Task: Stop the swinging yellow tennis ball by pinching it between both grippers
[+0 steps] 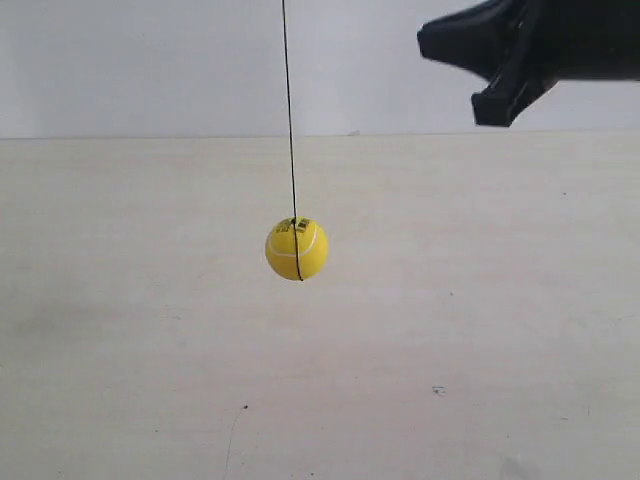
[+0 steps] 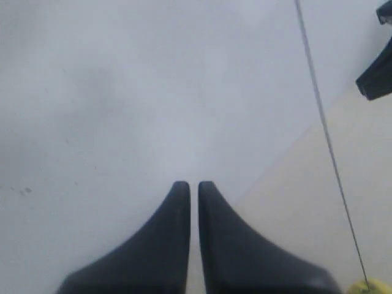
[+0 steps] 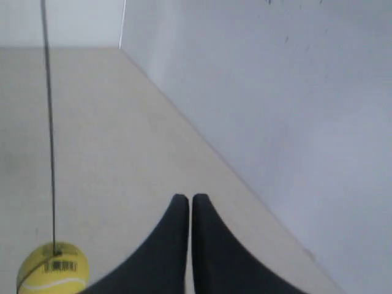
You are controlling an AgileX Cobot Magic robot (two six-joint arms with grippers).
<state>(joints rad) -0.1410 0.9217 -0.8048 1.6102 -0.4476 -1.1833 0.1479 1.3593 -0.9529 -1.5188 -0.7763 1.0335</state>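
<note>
The yellow tennis ball [image 1: 297, 249] hangs on a thin dark string [image 1: 289, 110] above the pale table, touching nothing. The black gripper [image 1: 422, 40] of the arm at the exterior view's right points toward the string from the upper right, higher than the ball and well apart from it. My left gripper [image 2: 189, 184] is shut and holds nothing; the ball [image 2: 370, 287] peeks in at the frame edge, with the string [image 2: 324, 128] and part of the other gripper [image 2: 376, 79] beyond. My right gripper [image 3: 185, 197] is shut and holds nothing; the ball [image 3: 52, 269] hangs off to one side of it.
A pale wooden tabletop [image 1: 450, 330] stretches below the ball, with a few small dark specks [image 1: 438, 390]. A plain white wall [image 1: 150, 60] stands behind it. The wall [image 3: 294, 92] also runs close along the table's edge in the right wrist view.
</note>
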